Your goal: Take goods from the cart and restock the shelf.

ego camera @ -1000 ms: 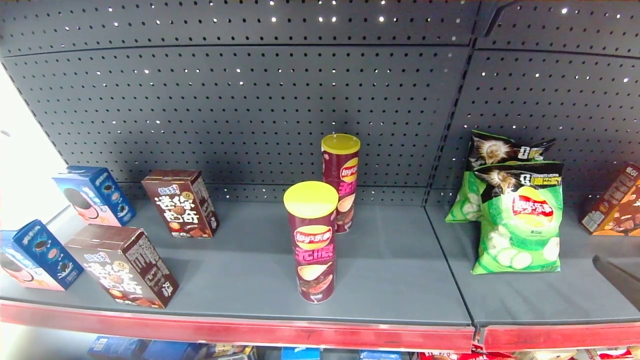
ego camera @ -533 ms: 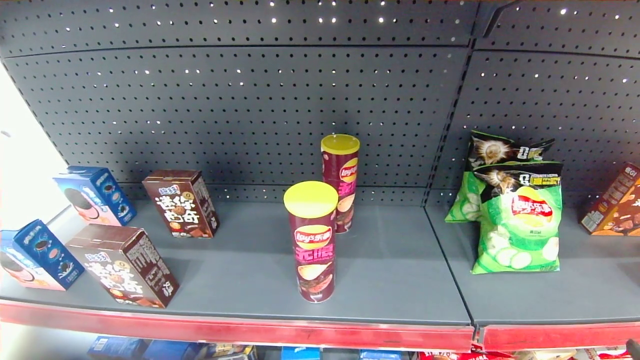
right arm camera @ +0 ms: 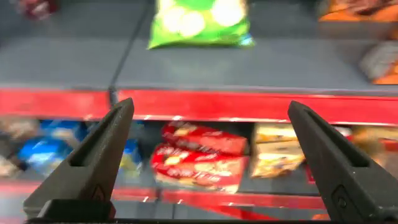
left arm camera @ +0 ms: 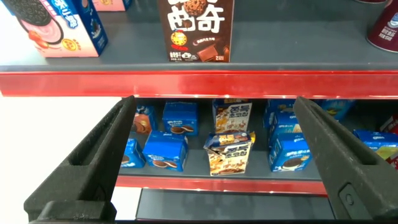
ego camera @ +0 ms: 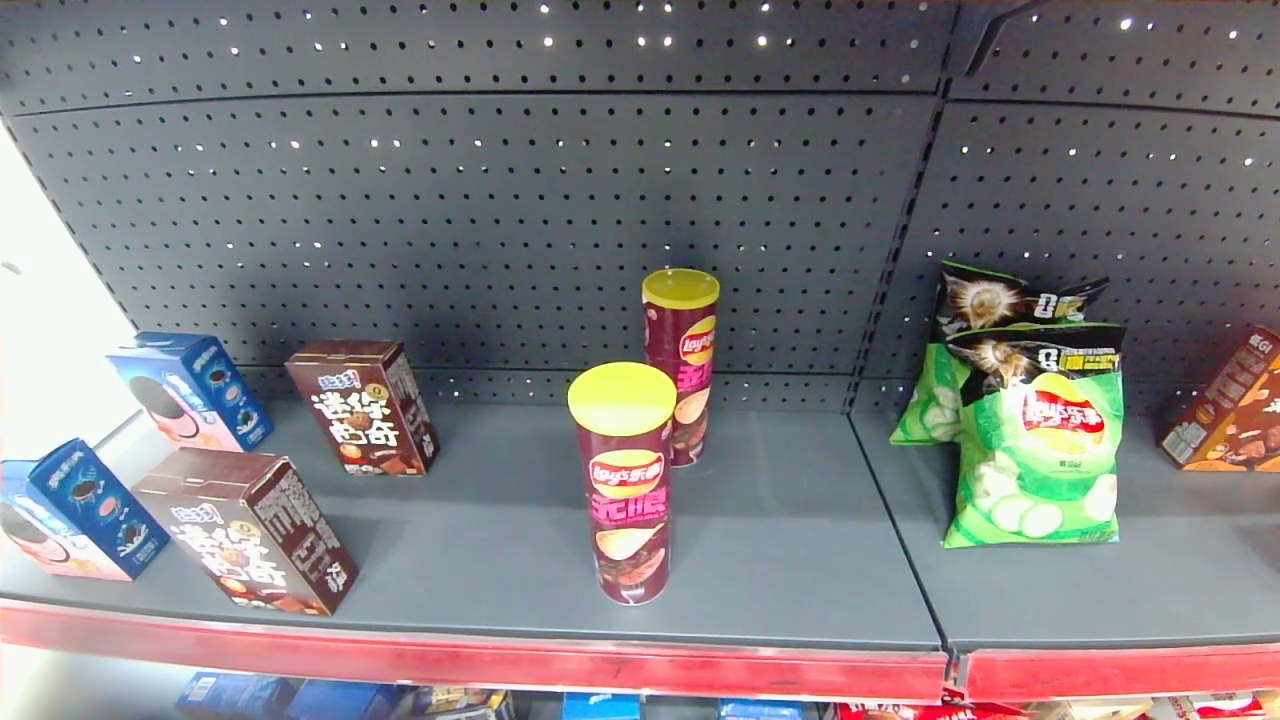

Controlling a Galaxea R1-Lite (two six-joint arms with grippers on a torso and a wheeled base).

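Near chip can [ego camera: 622,480], far chip can [ego camera: 680,365] stood upright, centre of shelf [ego camera: 780,540] | judged light, stiff, slick-walled; take mid-body | left gripper [left arm camera: 212,102], right gripper [right arm camera: 210,104] gaped wide, empty.

**Shelving bay and surroundings, as I face them**

Back: dark grey pegboard panel [ego camera: 500,220] in two sections that meet at a slanted upright [ego camera: 905,230]. Pinpoints of light [ego camera: 640,40] shine through the upper holes.
Deck: flat grey shelf board [ego camera: 800,540] with a seam beneath the upright and a glossy red front strip [ego camera: 500,662].
Below: a red-edged lower shelf [left arm camera: 186,182].
To my left, past the panel's end: white glare [ego camera: 40,320]. I can make out nothing within it.
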